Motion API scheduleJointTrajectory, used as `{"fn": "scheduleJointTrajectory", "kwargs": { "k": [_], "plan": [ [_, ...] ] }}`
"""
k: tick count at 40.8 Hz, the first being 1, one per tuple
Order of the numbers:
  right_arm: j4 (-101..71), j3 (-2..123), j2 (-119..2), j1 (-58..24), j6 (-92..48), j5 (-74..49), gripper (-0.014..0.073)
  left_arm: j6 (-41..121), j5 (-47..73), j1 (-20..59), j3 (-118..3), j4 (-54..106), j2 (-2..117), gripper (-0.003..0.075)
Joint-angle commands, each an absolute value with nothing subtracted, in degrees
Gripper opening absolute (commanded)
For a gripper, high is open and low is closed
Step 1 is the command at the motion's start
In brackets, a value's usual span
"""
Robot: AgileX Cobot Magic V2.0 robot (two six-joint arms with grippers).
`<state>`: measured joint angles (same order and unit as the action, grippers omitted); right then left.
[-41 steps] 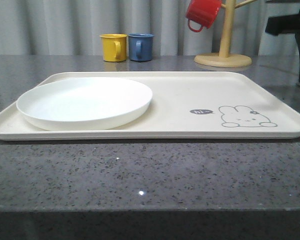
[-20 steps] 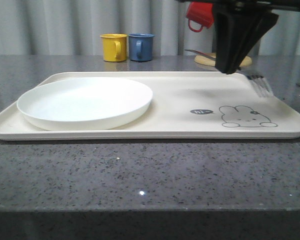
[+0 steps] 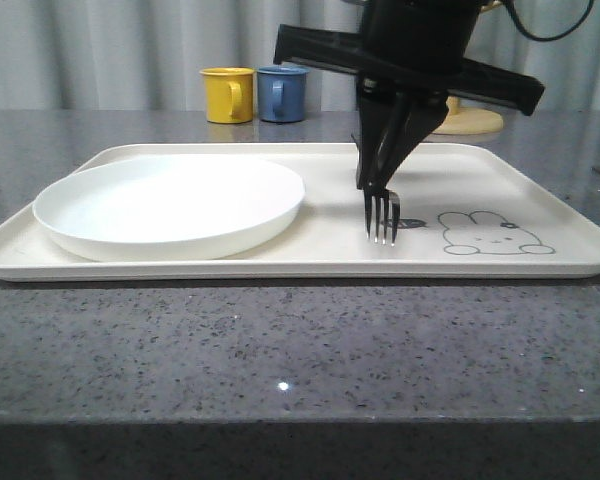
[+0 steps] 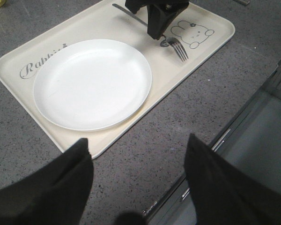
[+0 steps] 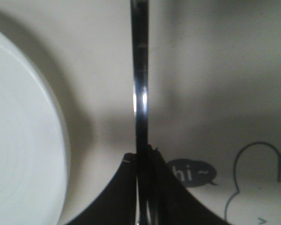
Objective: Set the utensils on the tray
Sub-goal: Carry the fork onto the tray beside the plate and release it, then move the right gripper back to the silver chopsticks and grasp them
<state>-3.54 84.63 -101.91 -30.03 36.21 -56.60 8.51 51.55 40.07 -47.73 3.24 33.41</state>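
Observation:
A silver fork (image 3: pixel 381 215) is clamped in my right gripper (image 3: pixel 378 183), which is shut on it above the cream tray (image 3: pixel 280 268). Its tines hang low between the round white plate (image 3: pixel 170 205) and the "hi" bubble beside the rabbit drawing (image 3: pixel 495 233). Whether the tines touch the tray I cannot tell. From the left wrist, the fork (image 4: pixel 179 48) juts from the right gripper (image 4: pixel 158 29), its handle sticking out behind. The right wrist view shows the handle (image 5: pixel 140 93) running out from the shut fingers (image 5: pixel 164 197). My left gripper (image 4: pixel 138 159) is open and holds nothing, over the countertop by the tray's near edge.
A yellow mug (image 3: pixel 227 94) and a blue mug (image 3: pixel 282 93) stand behind the tray. A wooden mug stand's base (image 3: pixel 472 122) is at the back right, partly behind the right arm. The countertop's front edge (image 4: pixel 234 122) drops to a cabinet.
The right arm has swung left and down over the tray with the fork. The tines moved from the tray's far right corner to beside the "hi" bubble.

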Motion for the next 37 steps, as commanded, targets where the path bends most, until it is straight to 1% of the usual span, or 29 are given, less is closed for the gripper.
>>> {"fn": "scheduleJointTrajectory", "kwargs": {
  "k": [1,4,6,8,12,15,16,22,28,32,37],
  "plan": [
    [-3.81,86.52,-100.55,-29.99,36.49,-54.34,0.0006,8.02,47.6,40.51,-49.14,3.58,33.57,0.041],
    [-3.81,86.52,-101.11,-29.99,36.49,-54.49,0.0015,8.02,47.6,40.51,-49.14,3.58,33.57,0.041],
    [-3.76,86.52,-101.19,-29.99,36.49,-54.47,0.0044,8.02,47.6,40.51,-49.14,3.58,33.57,0.041],
    [-3.5,86.52,-101.23,-29.99,36.49,-54.47,0.0101,8.02,47.6,40.51,-49.14,3.58,33.57,0.041],
    [-3.09,86.52,-101.23,-29.99,36.49,-54.47,0.0259,8.02,47.6,40.51,-49.14,3.58,33.57,0.041],
    [-2.61,86.52,-100.86,-29.99,36.43,-54.07,0.0335,8.02,47.6,40.51,-49.14,3.58,33.57,0.041],
    [-2.23,86.52,-100.43,-29.99,36.43,-53.9,0.0348,8.02,47.6,40.51,-49.14,3.58,33.57,0.041],
    [2.44,86.52,-96.48,-29.99,31.74,-55.64,0.0349,8.02,47.6,40.51,-49.14,3.58,33.57,0.041],
    [13.55,85.76,-90.32,-29.42,29.52,-63.23,0.0349,8.02,47.6,40.51,-49.14,3.58,33.57,0.041],
    [17.48,84.11,-86.12,-25.92,27.95,-66.84,0.0349,8.02,47.6,40.51,-49.14,3.58,33.57,0.041],
    [14.29,81.7,-83.33,-19.5,21.18,-67.64,0.0349,8.02,47.6,40.51,-49.14,3.58,33.57,0.041]
  ]
}}
